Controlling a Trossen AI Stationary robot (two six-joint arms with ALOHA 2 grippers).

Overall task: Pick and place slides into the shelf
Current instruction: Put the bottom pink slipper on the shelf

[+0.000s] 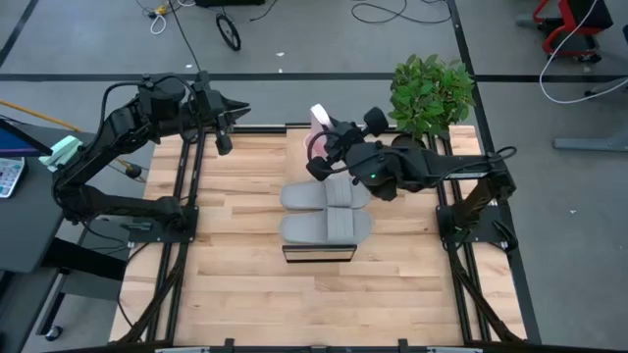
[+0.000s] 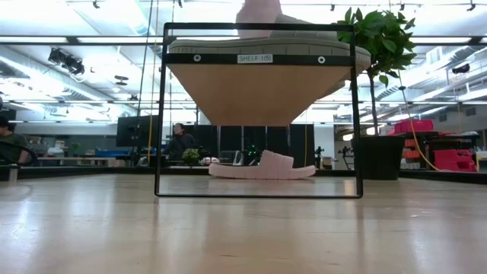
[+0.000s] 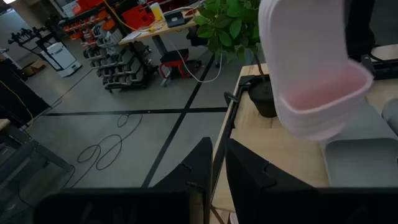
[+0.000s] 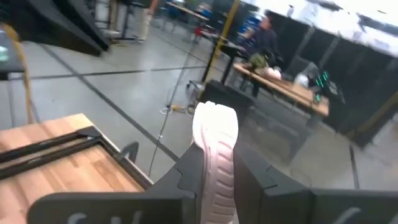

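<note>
The counter (image 1: 245, 294) was pale butcher-block wood in a dark metal frame, standing in a grey-floored workshop with loose cables, benches, and a person (image 2: 180, 141) seated far behind. A potted plant (image 1: 430, 93) stood at the far right corner. The shelf (image 2: 259, 59) sat mid-counter, its plank top carrying two grey slides (image 1: 326, 211) side by side. From the low view one pink slide (image 2: 262, 167) lay on the counter beyond the shelf. The right end effector (image 4: 214, 180) was clamped on the other pink slide (image 4: 216, 152), held on edge above the shelf's far end, its sole half hidden. The left end effector (image 3: 213, 163) hovered at the far left, fingers nearly together and empty. A label read "SHELF 1(5)" (image 2: 255, 58).
</note>
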